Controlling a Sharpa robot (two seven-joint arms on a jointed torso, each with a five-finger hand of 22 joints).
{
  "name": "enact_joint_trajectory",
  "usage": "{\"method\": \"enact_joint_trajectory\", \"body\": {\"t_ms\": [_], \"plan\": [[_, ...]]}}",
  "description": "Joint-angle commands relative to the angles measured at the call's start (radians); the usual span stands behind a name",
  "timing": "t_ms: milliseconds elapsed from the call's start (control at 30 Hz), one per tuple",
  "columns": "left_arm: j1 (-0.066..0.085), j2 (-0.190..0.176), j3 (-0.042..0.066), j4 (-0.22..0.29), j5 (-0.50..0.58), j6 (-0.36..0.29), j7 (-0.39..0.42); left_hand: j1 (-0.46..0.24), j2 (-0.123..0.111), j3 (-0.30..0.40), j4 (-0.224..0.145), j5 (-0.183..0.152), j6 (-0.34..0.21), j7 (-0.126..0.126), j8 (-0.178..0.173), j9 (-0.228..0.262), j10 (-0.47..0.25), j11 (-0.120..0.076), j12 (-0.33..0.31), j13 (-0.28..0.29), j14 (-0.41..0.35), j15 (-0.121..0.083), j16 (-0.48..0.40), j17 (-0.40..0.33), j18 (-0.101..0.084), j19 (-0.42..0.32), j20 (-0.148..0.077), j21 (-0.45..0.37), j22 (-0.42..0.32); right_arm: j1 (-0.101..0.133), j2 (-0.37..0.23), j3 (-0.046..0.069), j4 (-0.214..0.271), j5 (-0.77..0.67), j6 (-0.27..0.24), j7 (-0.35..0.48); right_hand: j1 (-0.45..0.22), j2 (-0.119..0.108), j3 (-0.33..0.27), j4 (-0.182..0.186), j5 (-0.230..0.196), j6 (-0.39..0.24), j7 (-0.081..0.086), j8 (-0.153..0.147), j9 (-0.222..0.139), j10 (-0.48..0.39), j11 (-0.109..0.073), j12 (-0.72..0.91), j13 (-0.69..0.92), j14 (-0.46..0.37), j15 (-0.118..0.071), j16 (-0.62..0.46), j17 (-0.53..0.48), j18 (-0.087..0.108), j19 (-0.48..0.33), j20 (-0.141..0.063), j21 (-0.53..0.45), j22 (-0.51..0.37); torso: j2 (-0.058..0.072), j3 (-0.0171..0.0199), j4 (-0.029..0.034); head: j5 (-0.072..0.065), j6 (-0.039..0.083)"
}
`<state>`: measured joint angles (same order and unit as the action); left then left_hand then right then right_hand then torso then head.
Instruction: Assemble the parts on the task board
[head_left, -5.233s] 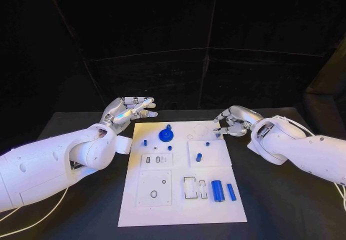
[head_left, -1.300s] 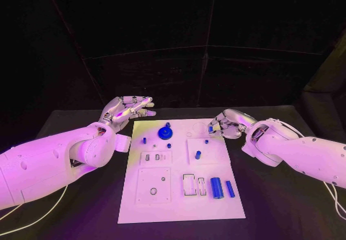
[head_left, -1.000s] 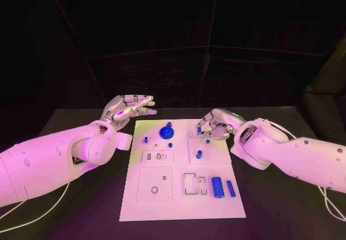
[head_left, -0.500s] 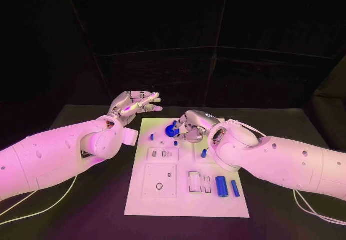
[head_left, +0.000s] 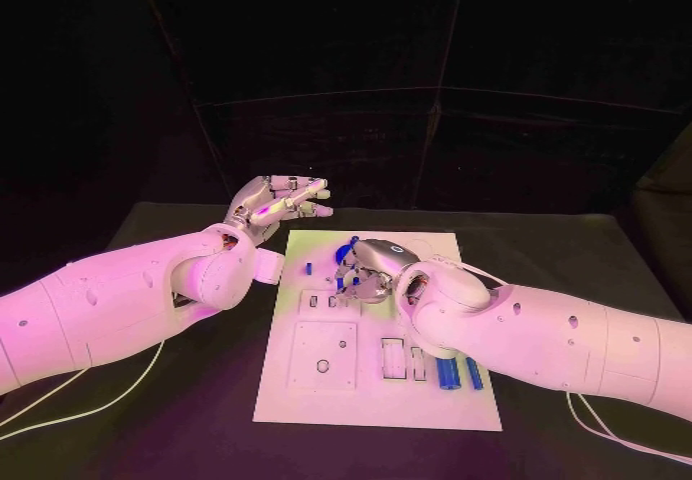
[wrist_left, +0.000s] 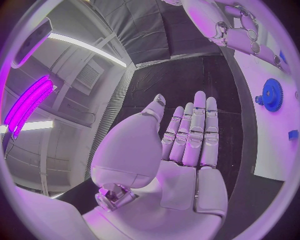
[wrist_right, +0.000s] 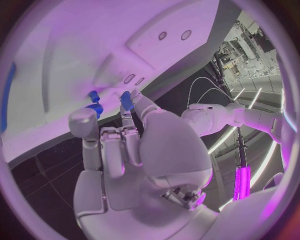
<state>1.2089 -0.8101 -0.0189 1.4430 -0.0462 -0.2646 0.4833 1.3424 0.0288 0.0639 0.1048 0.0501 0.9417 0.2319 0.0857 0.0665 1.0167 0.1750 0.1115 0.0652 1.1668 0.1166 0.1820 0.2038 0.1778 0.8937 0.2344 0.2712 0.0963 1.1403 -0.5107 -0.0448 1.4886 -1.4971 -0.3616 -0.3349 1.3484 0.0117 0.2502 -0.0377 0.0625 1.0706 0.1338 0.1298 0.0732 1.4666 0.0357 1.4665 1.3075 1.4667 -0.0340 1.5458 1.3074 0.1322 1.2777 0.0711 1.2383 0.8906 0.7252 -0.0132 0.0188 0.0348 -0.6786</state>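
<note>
My right hand (head_left: 364, 272) sits over the white board's (head_left: 378, 400) far end, fingers curled around a small blue peg (wrist_right: 126, 99), directly above the slots. My left hand (head_left: 277, 205) hovers spread and empty off the board's far-left corner.

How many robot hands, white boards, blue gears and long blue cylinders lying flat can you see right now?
Hands: 2, the left hand and the right hand
Task board: 1
Blue gear: 1
Long blue cylinders lying flat: 2
Total: 6
</note>
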Motion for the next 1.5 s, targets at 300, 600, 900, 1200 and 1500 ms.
{"method": "enact_joint_trajectory", "body": {"t_ms": [300,600,900,1200,1500], "plan": [[0.002,0.004,0.001,-0.002,-0.003,0.007,0.002,-0.003,0.009,0.000,-0.006,0.003,0.007,-0.002,-0.003,0.001,0.007,-0.002,-0.001,0.001,-0.008,0.001,-0.003,0.001,0.007,0.004,0.000,-0.005,-0.001,-0.019,0.015,-0.002,-0.014,-0.045,0.045,-0.003,-0.007,-0.005,0.004,0.001,0.004,0.028,-0.021,0.006,0.006,0.029,-0.006,-0.005,0.151,0.086,-0.007,-0.004,0.180,-0.008,-0.005,-0.004,-0.004,-0.002,0.000,0.0005,-0.0003,0.004,-0.010],[0.002,0.005,0.001,-0.004,-0.003,0.008,0.002,-0.003,0.009,0.000,-0.006,0.003,0.007,-0.002,-0.003,0.001,0.007,-0.002,-0.001,0.001,-0.008,0.001,-0.003,0.001,0.007,0.004,0.000,-0.005,-0.001,-0.025,0.017,-0.002,-0.019,-0.049,0.056,0.000,-0.012,-0.010,0.007,0.001,0.006,0.024,-0.019,0.001,0.005,0.028,-0.005,-0.007,0.150,0.086,-0.006,-0.004,0.179,-0.008,-0.005,-0.004,-0.005,-0.004,0.000,0.0001,0.0000,0.004,-0.015],[0.002,0.005,0.001,-0.005,-0.003,0.009,0.001,-0.003,0.009,0.000,-0.006,0.003,0.007,-0.002,-0.003,0.001,0.007,-0.002,-0.001,0.001,-0.008,0.001,-0.003,0.001,0.007,0.004,0.000,-0.005,-0.001,-0.028,0.006,-0.002,-0.018,-0.060,0.075,-0.007,-0.016,-0.013,0.008,0.000,0.007,0.022,-0.018,-0.001,0.004,0.027,-0.004,-0.009,0.148,0.086,-0.005,-0.004,0.178,-0.007,-0.007,-0.003,-0.007,-0.007,0.000,-0.0001,0.0002,0.004,-0.020],[0.001,0.005,0.001,-0.008,-0.003,0.010,0.000,-0.003,0.009,0.000,-0.006,0.003,0.007,-0.002,-0.003,0.001,0.007,-0.002,-0.001,0.001,-0.008,0.001,-0.003,0.001,0.007,0.004,0.000,-0.005,-0.001,-0.028,0.002,-0.002,-0.017,-0.065,0.104,-0.011,-0.021,-0.022,0.008,-0.001,0.006,0.021,-0.017,-0.004,0.003,0.025,-0.003,-0.011,0.146,0.086,-0.004,-0.005,0.177,-0.007,-0.008,-0.003,-0.009,-0.009,0.000,0.0010,-0.0007,0.005,-0.021],[0.001,0.006,0.001,-0.009,-0.003,0.010,0.000,-0.004,0.010,0.000,-0.007,0.003,0.011,-0.002,-0.002,0.001,0.012,-0.003,-0.001,0.001,-0.007,0.001,-0.005,0.003,0.007,0.003,-0.001,-0.006,-0.002,-0.028,0.003,-0.002,-0.018,-0.071,0.121,-0.013,-0.032,-0.034,0.009,0.000,0.007,0.014,-0.013,-0.011,0.001,0.019,0.001,-0.020,0.138,0.085,-0.002,-0.006,0.174,-0.006,-0.011,-0.001,-0.013,-0.015,0.000,0.0000,-0.0006,0.003,-0.023]]}}
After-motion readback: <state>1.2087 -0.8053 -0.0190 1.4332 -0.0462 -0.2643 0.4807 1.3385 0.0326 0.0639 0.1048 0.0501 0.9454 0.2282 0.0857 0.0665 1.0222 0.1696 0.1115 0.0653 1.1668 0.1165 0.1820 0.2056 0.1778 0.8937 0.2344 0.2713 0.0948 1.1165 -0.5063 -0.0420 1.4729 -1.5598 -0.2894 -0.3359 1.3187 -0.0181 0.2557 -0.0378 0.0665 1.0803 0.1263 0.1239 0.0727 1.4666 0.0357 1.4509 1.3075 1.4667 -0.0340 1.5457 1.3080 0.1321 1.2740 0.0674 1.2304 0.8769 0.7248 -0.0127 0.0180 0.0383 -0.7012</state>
